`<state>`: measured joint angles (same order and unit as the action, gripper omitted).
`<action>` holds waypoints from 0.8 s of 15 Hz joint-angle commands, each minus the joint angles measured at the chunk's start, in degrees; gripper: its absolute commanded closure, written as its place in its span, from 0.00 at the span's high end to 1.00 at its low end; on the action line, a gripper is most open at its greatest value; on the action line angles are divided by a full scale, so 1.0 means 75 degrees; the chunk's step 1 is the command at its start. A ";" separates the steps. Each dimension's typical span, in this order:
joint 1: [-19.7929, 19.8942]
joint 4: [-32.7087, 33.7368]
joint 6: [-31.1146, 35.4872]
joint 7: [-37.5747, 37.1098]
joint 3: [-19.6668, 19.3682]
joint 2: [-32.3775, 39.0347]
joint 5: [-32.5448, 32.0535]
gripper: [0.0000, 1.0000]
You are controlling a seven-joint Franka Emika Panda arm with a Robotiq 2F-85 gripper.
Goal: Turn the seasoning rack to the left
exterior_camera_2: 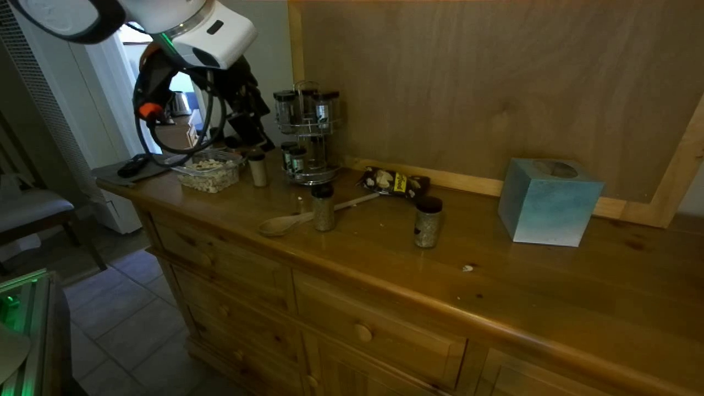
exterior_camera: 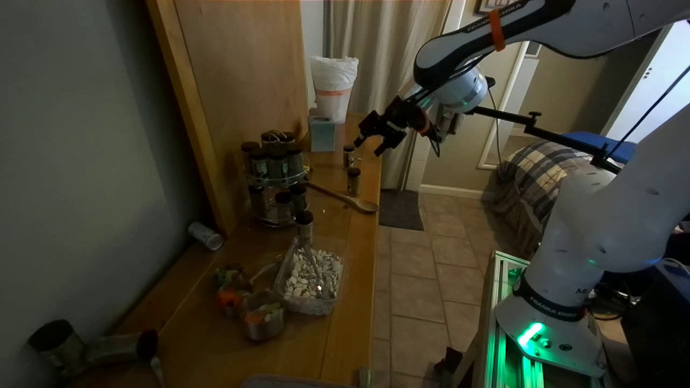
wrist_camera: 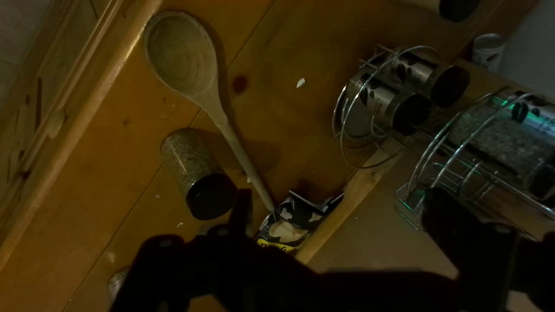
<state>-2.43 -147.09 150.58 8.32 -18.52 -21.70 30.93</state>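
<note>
The seasoning rack is a two-tier round wire rack, (exterior_camera: 273, 181) in an exterior view, with several dark-lidded jars on both tiers. It stands upright on the wooden dresser top (exterior_camera_2: 379, 247) near the backboard. The rack also shows in an exterior view (exterior_camera_2: 314, 176) and at the right of the wrist view (wrist_camera: 470, 141). My gripper (exterior_camera: 368, 148) is open and empty, above the dresser and apart from the rack in that view. In the wrist view the fingers (wrist_camera: 338, 195) are spread wide, and the right finger overlaps the upper tier's wire edge; contact cannot be told.
A wooden spoon (wrist_camera: 182, 54) and two loose jars (exterior_camera_2: 323, 212) (exterior_camera_2: 428, 224) are in front of the rack. A black snack bag (exterior_camera_2: 393, 181) lies by the backboard (exterior_camera_2: 484, 88). A tissue box (exterior_camera_2: 550, 212) and a clear tub (exterior_camera: 312, 280) stand on either side.
</note>
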 commanded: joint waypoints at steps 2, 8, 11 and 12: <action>0.0147 0.0015 -0.0040 0.0033 0.0155 -0.0003 0.0060 1.00; -0.0461 0.0201 0.0120 0.1239 -0.0420 0.0161 0.1107 1.00; -0.1358 0.0549 -0.0294 0.3032 -0.1428 0.0260 0.2364 1.00; -0.1529 0.0669 -0.0512 0.3498 -0.1709 0.0267 0.2733 0.75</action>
<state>-9.14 -145.54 150.19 23.96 -25.25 -21.40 43.36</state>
